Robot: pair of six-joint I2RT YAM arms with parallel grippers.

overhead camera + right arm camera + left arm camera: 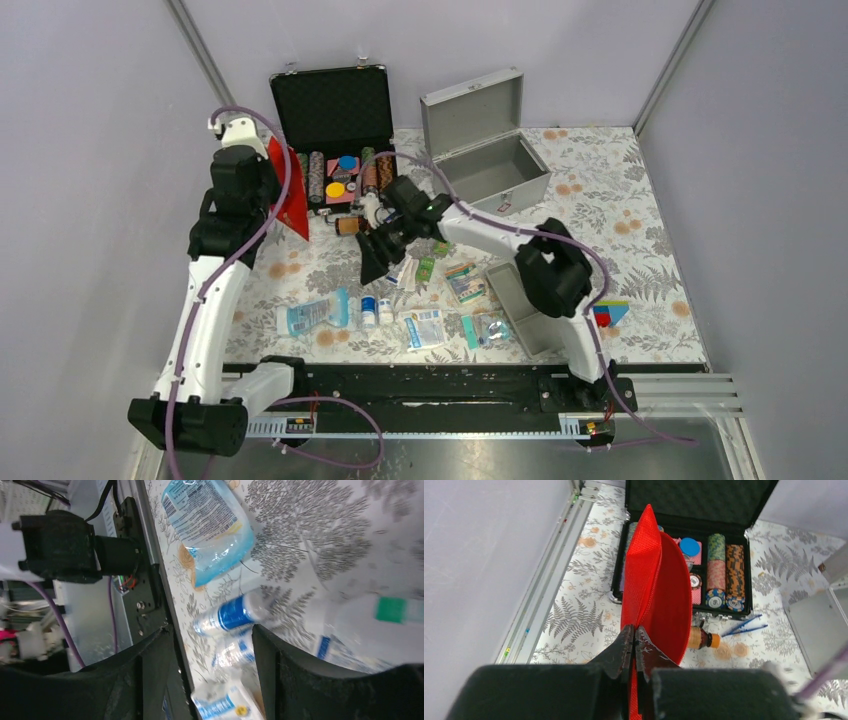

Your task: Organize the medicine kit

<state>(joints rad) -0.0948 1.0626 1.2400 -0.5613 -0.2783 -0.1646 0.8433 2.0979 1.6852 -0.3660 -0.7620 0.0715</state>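
One fixed overhead view, two close wrist views.
The top camera looks down from above and behind the arm bases, covering the whole counter [620, 230]. The left wrist camera looks past the left jaws toward the far left corner, tight on the red pouch [659, 590] and black case [694, 500]. The right wrist camera, rolled sideways, faces the near edge past the right jaws, close on a blue packet [210, 525]. The top view shows all three.

The box [497, 172] sits lid up, open from above. The right arm [480, 232] stretches across mid-table, barring the lane between tray [508, 295] and chip case [335, 120]. The pouch [293, 195] stands upright, walling the left. Packets [425, 328] crowd the near middle. Bare table [630, 225] right of the box leaves room.
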